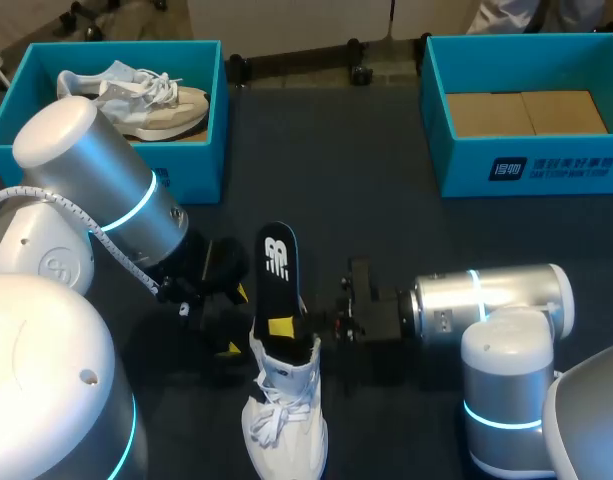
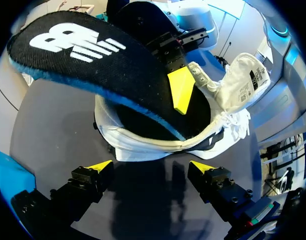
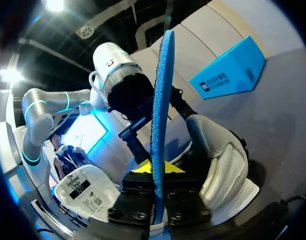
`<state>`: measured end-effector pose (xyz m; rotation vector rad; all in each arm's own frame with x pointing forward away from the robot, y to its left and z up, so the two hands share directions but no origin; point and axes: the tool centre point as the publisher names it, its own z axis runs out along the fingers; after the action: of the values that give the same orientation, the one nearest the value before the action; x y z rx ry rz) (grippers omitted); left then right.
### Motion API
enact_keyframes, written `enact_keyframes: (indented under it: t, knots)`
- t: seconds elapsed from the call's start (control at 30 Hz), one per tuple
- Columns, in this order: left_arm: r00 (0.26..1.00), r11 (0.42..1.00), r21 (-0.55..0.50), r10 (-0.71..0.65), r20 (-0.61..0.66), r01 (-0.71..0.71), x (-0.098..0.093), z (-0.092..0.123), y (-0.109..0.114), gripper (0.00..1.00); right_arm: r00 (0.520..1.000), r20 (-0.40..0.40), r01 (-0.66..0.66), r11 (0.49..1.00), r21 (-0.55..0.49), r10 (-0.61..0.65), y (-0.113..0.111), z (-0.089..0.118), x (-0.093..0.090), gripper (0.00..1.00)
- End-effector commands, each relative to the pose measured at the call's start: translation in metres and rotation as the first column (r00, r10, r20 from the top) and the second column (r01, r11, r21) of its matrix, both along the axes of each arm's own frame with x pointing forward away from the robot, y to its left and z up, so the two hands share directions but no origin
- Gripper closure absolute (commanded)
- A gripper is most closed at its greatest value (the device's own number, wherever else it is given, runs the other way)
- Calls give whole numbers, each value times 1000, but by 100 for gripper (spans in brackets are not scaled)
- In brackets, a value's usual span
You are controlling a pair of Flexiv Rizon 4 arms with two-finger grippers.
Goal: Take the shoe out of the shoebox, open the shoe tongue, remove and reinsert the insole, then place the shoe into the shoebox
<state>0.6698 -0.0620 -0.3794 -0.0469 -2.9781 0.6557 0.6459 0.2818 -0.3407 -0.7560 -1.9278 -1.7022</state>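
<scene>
A white shoe lies at the table's near middle, toe toward the front edge. A black insole with a white logo sticks up out of its opening, its lower end inside the shoe. My right gripper comes in from the right and is shut on the insole's lower part. In the right wrist view the blue-edged insole stands edge-on between the yellow tips of my right gripper. My left gripper is open just left of the shoe, touching nothing. The tongue is folded back.
A blue shoebox at the back left holds a second pale shoe. Another blue box at the back right shows only its cardboard floor. Dark tabletop lies between the boxes and the arms.
</scene>
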Motion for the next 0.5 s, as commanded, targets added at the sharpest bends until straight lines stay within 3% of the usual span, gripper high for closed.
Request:
enact_keyframes:
  t: [0.03, 0.23, 0.4, 0.5]
  knots:
    - [1000, 1000, -2, 0, 3, 0, -1, -1, 1, 0, 1000, 15, -3, 1000, -11, 3, 3, 9, 1, 56]
    - [1000, 1000, -2, 0, 3, 0, -1, -1, 1, 0, 999, 45, -13, 1000, -10, 13, 7, 18, 6, 62]
    - [1000, 1000, -2, 0, 3, 0, -1, -1, 1, 0, 998, 66, -3, 1000, 21, 2, 8, 21, 12, 61]
    - [1000, 1000, -2, 0, 3, 0, -1, -1, 1, 0, 997, 72, 7, 999, 45, -10, 9, 22, 17, 66]
